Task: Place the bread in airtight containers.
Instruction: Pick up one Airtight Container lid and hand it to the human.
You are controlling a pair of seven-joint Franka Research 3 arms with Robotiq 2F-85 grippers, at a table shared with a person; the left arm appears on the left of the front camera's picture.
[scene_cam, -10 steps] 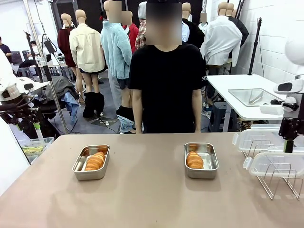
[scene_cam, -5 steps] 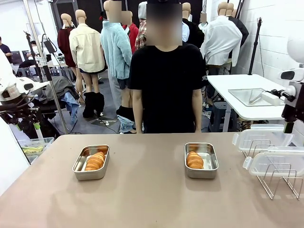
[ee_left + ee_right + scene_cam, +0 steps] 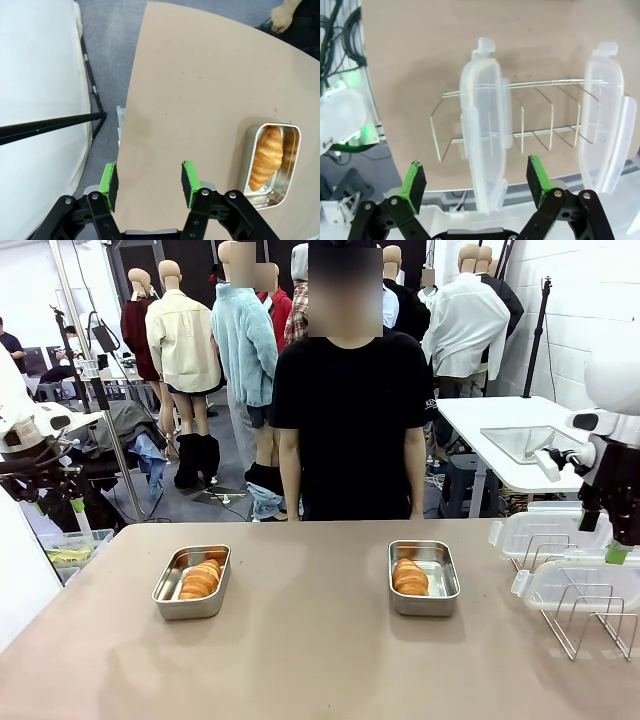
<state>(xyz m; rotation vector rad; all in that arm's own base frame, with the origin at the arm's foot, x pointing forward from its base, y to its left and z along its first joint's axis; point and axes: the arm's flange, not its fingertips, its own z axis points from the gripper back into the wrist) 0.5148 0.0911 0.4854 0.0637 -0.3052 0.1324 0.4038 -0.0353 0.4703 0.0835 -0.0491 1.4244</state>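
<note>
**Status change.** Over the last second only the right arm has moved. In the front view the right gripper (image 3: pixel 614 548) lifted, shifted away from the right edge, and has come down again. It now hangs above the two clear plastic clip-on lids (image 3: pixel 545 536), which stand on edge in the thin wire rack (image 3: pixel 590 628). The tins, the rolls and the left arm are unchanged.

**Right fingers.** The green-padded fingers (image 3: pixel 413 181) are spread fully and hold nothing. In the right wrist view the nearer lid (image 3: pixel 485 125) lines up between them. They do not touch it.

**Left fingers.** The left gripper (image 3: pixel 149 179) is partly open and empty. It hangs over the left edge of the beige surface (image 3: pixel 200 75), well apart from the nearest tin.

**Bread location.** One golden-orange ridged bread roll (image 3: pixel 200 579) lies in the left rectangular stainless-steel tin (image 3: pixel 190 610). A second roll (image 3: pixel 410 577) lies in the right tin (image 3: pixel 423 607). Both tins stand uncovered near the middle of the surface.

**Implication.** Loading appears complete and sealing remains. The right arm's repositioning looks like alignment for picking up a lid. The lid is thin and upright, so the fingers will probably need to close squarely across it.
</note>
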